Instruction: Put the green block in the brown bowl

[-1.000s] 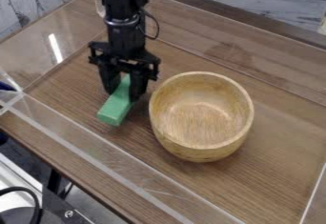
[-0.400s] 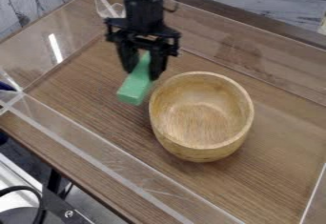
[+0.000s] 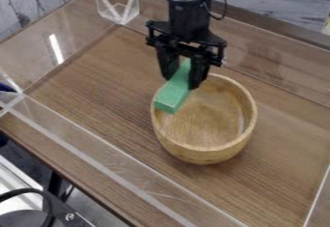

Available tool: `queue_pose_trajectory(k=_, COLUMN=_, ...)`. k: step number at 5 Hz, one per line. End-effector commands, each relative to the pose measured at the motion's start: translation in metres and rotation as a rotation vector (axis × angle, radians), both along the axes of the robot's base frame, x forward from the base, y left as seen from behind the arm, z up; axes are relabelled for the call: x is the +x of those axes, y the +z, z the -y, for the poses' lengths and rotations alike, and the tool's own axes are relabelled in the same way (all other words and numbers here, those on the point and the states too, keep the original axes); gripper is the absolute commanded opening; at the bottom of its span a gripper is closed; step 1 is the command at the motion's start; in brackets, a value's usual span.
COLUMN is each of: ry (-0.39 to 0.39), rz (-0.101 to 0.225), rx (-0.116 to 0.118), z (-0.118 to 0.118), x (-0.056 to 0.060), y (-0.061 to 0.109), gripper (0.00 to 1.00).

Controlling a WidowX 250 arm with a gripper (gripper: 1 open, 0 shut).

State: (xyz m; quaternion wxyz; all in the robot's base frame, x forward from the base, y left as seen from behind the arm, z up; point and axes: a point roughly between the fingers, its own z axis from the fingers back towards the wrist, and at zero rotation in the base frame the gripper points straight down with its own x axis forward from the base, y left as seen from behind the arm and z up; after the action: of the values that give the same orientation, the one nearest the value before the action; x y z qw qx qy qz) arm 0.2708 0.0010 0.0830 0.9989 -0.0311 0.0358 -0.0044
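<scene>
Gripper [image 3: 188,73] is clamped narrow on the green block [image 3: 175,92], pinching its upper end so the bar hangs tilted, lower end swung toward the near-left. Block is off the table, hanging over the far-left rim of the brown bowl [image 3: 206,118] w/ its low tip about at the rim line (can't tell if it clears the rim or grazes it; view is too coarse). Holding it by one end makes sense: long bar dangles below the fingers, so the low end can go into the bowl first w/o the fingers meeting the thick wood. Arm points roughly straight down from the far side, which keeps the bowl's mouth open to it.

Judgement: carry phase, nearly done; needs a bit more travel toward bowl centre, then release.

Surface is a wood-grain tabletop [image 3: 91,86], brown, w/ a clear plastic wall [image 3: 52,134] round the edges; glare streak at left. Beyond the far edge, pale planked backdrop. Near-left corner shows dark cabling below the table.
</scene>
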Motion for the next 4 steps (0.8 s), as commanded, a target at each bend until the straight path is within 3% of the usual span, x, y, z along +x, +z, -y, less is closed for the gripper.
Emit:
queue_pose_trajectory(k=1, ry=-0.020, rz=0.044, rx=0.007, z=0.006, x=0.004, y=0.006, gripper=0.00)
queue_pose_trajectory(k=4, ry=-0.058, rz=-0.001, rx=0.019, z=0.013, x=-0.004, y=-0.015, gripper=0.00)
